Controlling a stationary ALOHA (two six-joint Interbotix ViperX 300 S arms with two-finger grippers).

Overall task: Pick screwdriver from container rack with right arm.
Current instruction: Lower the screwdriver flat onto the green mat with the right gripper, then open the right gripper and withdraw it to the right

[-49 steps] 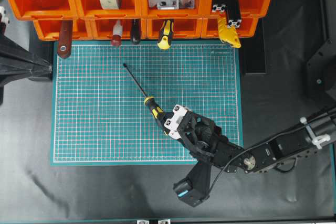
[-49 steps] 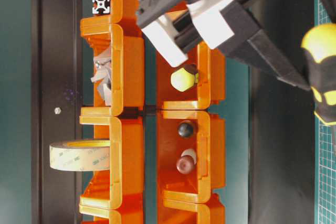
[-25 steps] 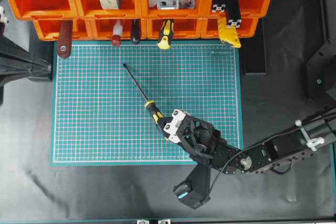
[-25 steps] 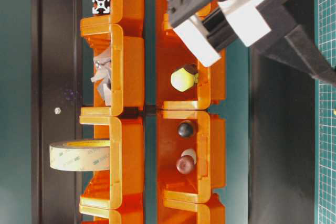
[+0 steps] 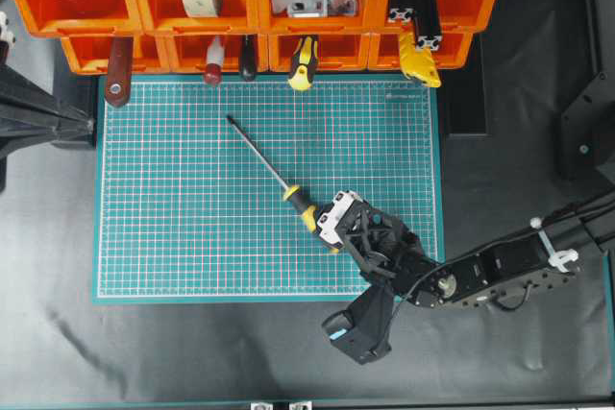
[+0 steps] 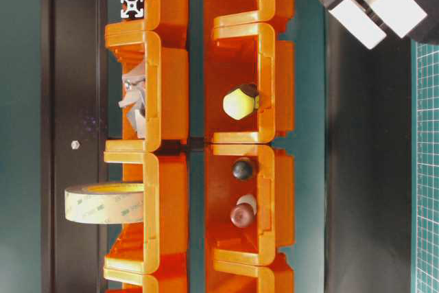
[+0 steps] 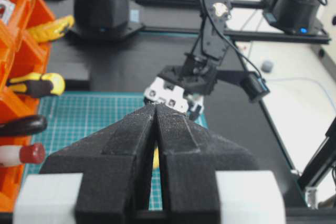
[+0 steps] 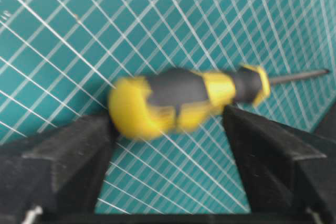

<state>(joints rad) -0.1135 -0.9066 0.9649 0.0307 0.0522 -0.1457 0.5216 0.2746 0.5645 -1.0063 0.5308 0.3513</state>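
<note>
Screwdriver (image 5: 279, 173) flat on the green mat (image 5: 173, 237), mid-frame in the overhead view, already out of the orange rack (image 5: 250, 7) along the top edge. Right gripper (image 5: 332, 223) has its fingers spread wide; wrist view shows the yellow-black handle lying across the gap btwn them, and whether either finger touches it I can't tell. Nothing pinched rn. Risk: handle is round and ribbed, so it could roll on the mat, or get nudged if the gripper shifts w/ fingers this close; a re-close off-centre could catch only the butt end and let it pivot or slip. Left gripper (image 7: 156, 113) pressed together, holding nothing, parked well away. Long axis runs diagonal in the overhead view: tip toward upper left, handle toward lower right, next to the gripper.
</note>
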